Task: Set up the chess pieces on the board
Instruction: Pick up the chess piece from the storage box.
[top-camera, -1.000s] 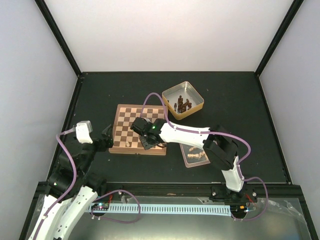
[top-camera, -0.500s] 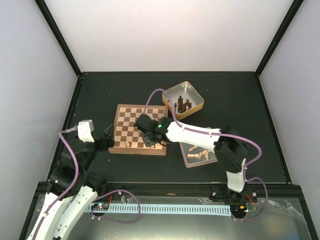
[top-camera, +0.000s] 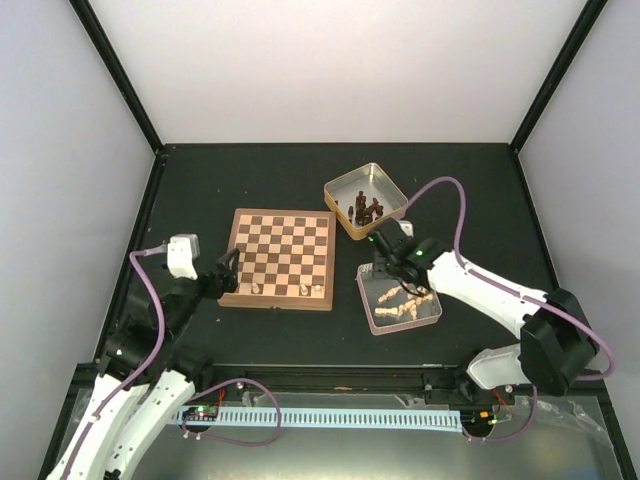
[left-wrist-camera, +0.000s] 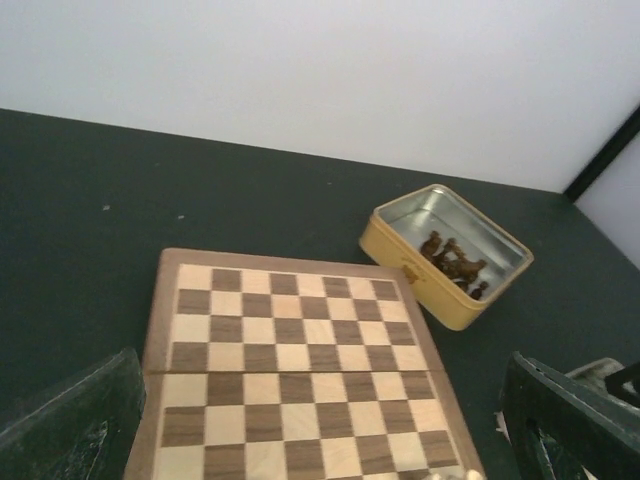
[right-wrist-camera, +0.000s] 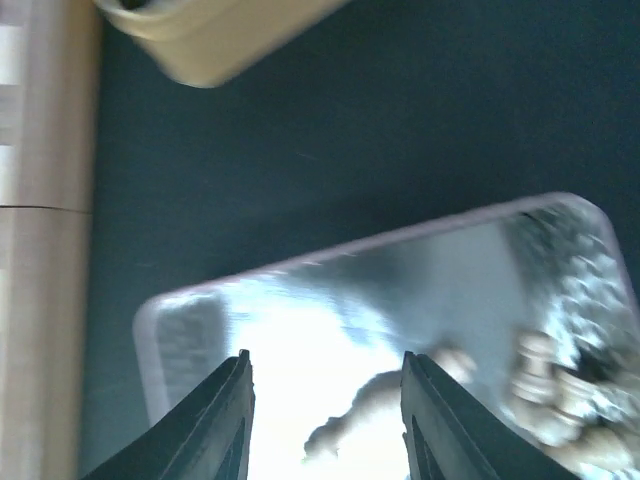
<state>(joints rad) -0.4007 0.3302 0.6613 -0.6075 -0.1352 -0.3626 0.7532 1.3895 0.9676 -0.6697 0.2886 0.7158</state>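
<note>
The board (top-camera: 278, 250) is a flat wooden square with light and dark checks and a red-brown edge. Three small pale chess pieces (top-camera: 304, 290) stand on its near row. More lie jumbled in a shiny silver tin (top-camera: 364, 292), too many to count. Dark pieces (top-camera: 367, 209) sit in a yellow tin (top-camera: 340, 212). The right gripper (right-wrist-camera: 325, 357) hangs over the silver tin, jaws apart and holding nothing. The left gripper (left-wrist-camera: 322, 370) is spread wide and holds nothing too.

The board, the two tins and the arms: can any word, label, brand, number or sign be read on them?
None. The board shows only plain checks, the tin of dark pieces and the tin of pale pieces show bare metal, and the blurred right wrist view reveals no lettering.
</note>
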